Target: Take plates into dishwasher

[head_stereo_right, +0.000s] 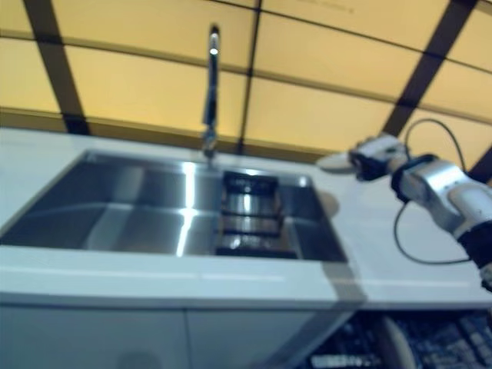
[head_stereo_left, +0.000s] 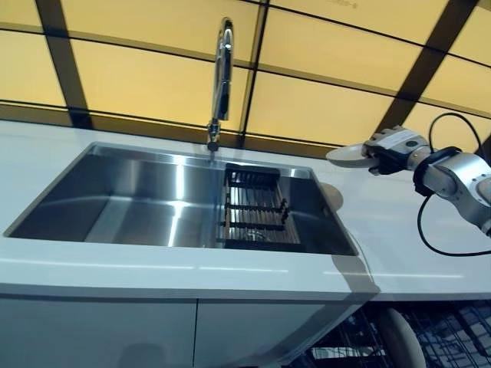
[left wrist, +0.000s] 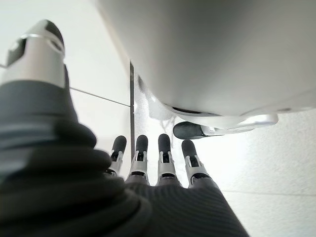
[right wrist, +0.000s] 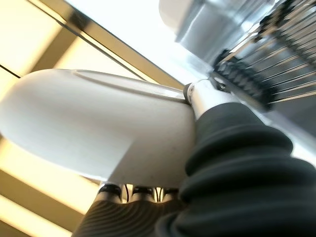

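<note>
Right hand (head_stereo_left: 393,150) grasps a white plate (head_stereo_left: 349,156) above the white counter (head_stereo_left: 399,222), at 3 o'clock from the steel sink (head_stereo_left: 138,203). Left hand (left wrist: 148,168): fingers relaxed, straight. Yellow paneled wall (head_stereo_left: 322,100) at 12 o'clock.

No legible text, label, number or sign appears in any of the four views. The white plate (right wrist: 89,128) shows a plain surface with no mark or print that can be read. The white worktop (head_stereo_left: 399,230), the steel sink (head_stereo_left: 138,199), the tap (head_stereo_left: 221,77) and the dark rack (head_stereo_left: 257,211) in the sink likewise carry no readable lettering. A faint dark trace stands at the upper edge of the yellow wall panels (head_stereo_left: 337,107) behind the tap; it is too small and blurred to be read.
</note>
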You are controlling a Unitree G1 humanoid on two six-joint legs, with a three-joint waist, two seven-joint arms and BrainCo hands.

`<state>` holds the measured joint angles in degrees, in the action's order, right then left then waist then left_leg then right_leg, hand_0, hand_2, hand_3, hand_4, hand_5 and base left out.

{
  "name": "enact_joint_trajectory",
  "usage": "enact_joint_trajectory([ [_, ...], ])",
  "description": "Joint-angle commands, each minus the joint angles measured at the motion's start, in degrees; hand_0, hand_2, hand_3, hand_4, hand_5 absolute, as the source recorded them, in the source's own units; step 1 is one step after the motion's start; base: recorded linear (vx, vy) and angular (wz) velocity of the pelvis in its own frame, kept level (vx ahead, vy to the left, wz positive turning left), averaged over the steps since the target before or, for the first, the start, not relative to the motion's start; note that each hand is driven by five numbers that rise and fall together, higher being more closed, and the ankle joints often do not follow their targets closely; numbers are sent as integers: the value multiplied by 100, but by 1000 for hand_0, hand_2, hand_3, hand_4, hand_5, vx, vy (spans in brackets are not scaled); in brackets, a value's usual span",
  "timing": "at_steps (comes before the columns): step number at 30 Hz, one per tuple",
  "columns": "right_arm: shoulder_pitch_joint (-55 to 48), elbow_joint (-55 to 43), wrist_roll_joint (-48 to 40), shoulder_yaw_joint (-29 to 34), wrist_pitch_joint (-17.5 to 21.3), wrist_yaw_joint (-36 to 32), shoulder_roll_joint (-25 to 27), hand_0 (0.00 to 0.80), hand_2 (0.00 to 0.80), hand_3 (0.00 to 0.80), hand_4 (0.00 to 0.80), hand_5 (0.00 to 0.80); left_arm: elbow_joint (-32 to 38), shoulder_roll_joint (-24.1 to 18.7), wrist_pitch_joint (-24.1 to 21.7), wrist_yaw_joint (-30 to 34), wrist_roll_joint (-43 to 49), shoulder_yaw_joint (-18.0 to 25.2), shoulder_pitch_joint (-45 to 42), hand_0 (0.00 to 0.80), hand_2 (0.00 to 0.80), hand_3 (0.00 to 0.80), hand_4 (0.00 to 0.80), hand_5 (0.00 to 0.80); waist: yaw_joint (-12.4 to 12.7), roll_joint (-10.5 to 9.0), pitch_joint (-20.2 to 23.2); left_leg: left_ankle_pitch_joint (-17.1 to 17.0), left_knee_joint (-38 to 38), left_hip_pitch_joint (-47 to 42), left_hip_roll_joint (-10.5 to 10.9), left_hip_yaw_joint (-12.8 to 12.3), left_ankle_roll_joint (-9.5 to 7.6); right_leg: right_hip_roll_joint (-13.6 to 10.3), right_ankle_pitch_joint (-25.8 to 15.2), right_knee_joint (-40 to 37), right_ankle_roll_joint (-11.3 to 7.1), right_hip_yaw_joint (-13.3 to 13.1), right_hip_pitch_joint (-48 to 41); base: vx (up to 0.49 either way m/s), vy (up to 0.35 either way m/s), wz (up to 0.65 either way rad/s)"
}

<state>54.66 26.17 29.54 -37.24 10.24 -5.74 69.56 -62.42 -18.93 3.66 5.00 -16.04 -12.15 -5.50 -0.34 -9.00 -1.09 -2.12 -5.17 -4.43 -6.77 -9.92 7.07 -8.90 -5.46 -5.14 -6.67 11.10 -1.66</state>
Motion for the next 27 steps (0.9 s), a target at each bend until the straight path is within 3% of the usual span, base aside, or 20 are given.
enact_joint_trajectory([
  [1, 79, 235, -738, 605, -477, 363, 563, 800, 800, 800, 800, 800, -382, 44, -34, 120, 279, -110, 409, 0, 0, 0, 0, 0, -9, 45, -22, 318, 20, -289, 73, -215, -259, -155, -51, 14, -456, -170, -130, -6, 18, -17],
  [16, -2850, 288, -2010, 3300, -679, 578, 340, 800, 800, 800, 800, 800, -580, 50, -7, 175, 365, -67, 640, 0, 0, 0, 0, 0, -525, 118, -39, 376, 62, -409, 11, -560, -285, -93, -177, 14, -484, -550, 26, -14, -13, -15],
  [27, -3968, 617, -3399, 4228, -1137, -189, -227, 800, 800, 800, 800, 800, -645, 31, -32, 195, 382, 53, 672, 0, 0, 0, 0, 0, -669, 143, -118, 399, 62, -439, -18, -675, -288, -56, -219, 14, -458, -674, 118, 2, -12, -9],
])
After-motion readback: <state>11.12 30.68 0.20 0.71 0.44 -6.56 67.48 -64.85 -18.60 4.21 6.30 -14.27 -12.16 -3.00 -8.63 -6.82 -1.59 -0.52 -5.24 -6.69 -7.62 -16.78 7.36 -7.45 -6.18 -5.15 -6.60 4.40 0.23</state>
